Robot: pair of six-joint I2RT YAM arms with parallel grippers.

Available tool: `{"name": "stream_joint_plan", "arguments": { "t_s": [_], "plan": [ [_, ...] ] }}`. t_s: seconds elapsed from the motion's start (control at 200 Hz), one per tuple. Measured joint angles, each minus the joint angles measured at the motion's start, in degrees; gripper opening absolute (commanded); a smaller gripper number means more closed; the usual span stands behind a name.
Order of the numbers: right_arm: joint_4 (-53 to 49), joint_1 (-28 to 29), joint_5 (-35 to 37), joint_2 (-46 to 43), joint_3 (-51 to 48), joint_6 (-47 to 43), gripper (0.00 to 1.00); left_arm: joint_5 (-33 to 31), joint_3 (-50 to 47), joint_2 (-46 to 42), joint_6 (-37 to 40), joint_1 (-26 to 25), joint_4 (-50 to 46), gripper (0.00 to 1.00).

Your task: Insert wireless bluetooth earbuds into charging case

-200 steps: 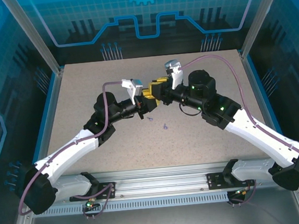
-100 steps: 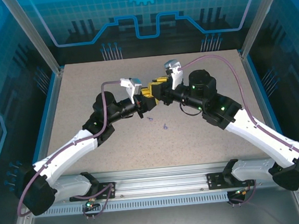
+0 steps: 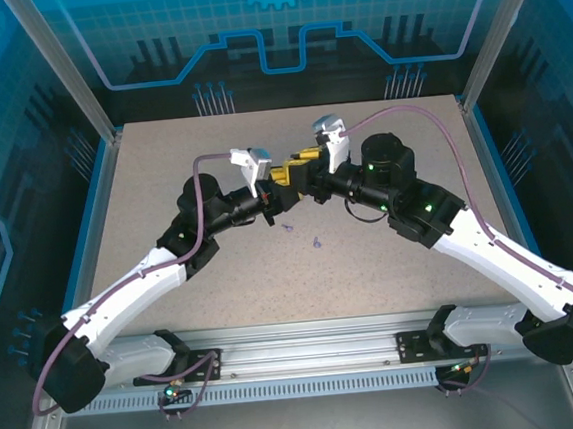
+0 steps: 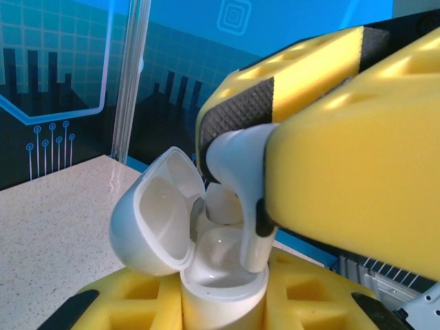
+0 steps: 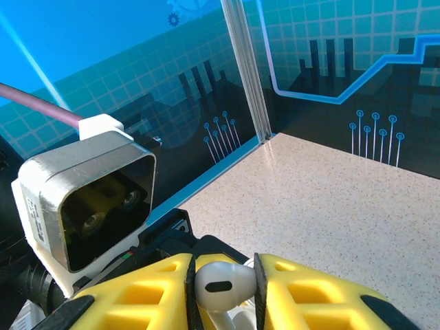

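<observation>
Two arms meet over the middle of the table (image 3: pixel 163 175), a bit toward the far side. On the left, the left gripper (image 3: pixel 275 193) has its yellow fingers (image 4: pixel 124 306) pressed on both sides of the charging case (image 4: pixel 221 289) and holds it with its open mouth up. The lid (image 4: pixel 157 213) of the case is open and leans to the left. On the right, the right gripper (image 3: pixel 306 173) comes in from the side, nearly level. It pinches one earbud (image 4: pixel 237 161) by its round head between its two yellow fingers (image 4: pixel 344 137). The stem of the earbud points down, and its tip is at the mouth of the case, on the right side. A round white shape sits deeper in the case, and I cannot tell if it is another earbud or just the cup. I think the step now is putting this earbud into its hole, and it looks only partly in. Next, the right gripper should go down slowly and straight, so the stem slides in and does not catch on the rim. Then its fingers should let go while the left gripper holds the case steady. A tiny purple speck (image 3: pixel 316 242) lies on the table nearer to the arm bases, too small to name.
</observation>
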Motion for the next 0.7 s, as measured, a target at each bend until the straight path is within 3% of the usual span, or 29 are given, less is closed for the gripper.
{"name": "stream_joint_plan", "arguments": {
  "t_s": [0.7],
  "plan": [
    [-1.9,0.0,0.5,0.0,0.8,-1.3,0.42,0.1,0.7,-0.3,0.4,0.0,-1.9,0.04]
  ]
}}
